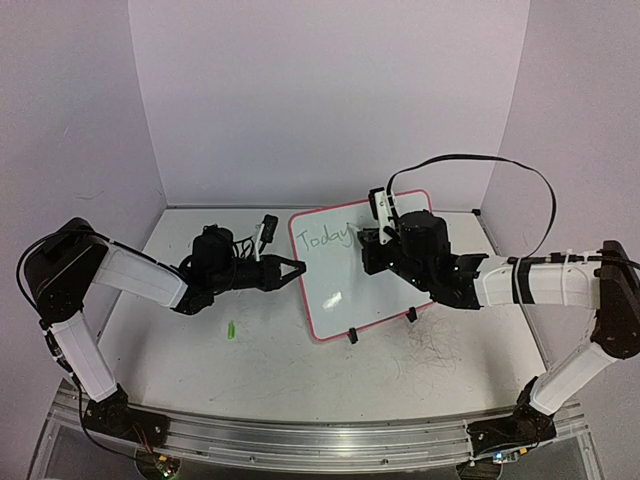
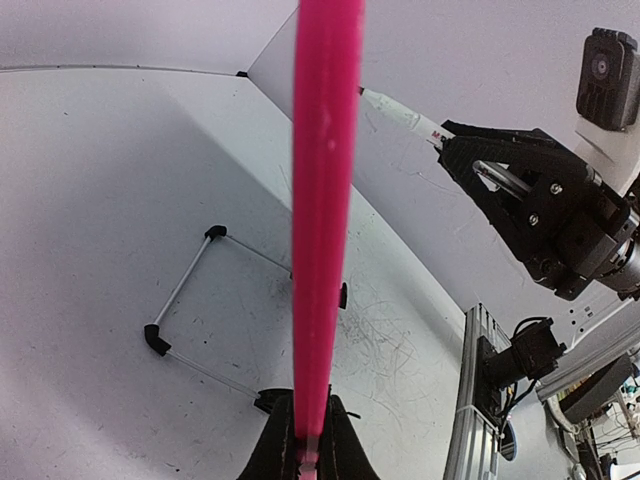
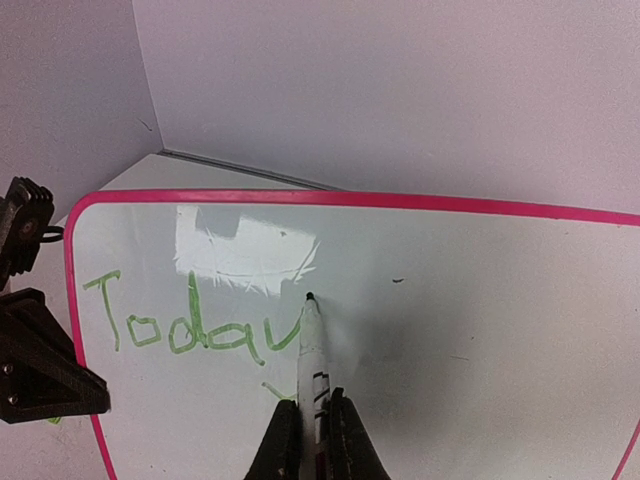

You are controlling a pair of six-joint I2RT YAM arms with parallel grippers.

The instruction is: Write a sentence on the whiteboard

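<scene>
So far only "Today" of the sentence [image 3: 190, 325] stands in green at the top left corner of the whiteboard [image 1: 350, 290]; most of the line seems left to write. The board leans on its clip feet near the middle of the table [image 1: 250, 370], with the left gripper [image 1: 297, 268] clamped on its left rim. The right gripper [image 3: 315, 425] is closed on a marker [image 3: 311, 345] whose tip sits just after the y. Scribbles mark the grey top, and plain pale walls [image 1: 330, 100] enclose three sides.
</scene>
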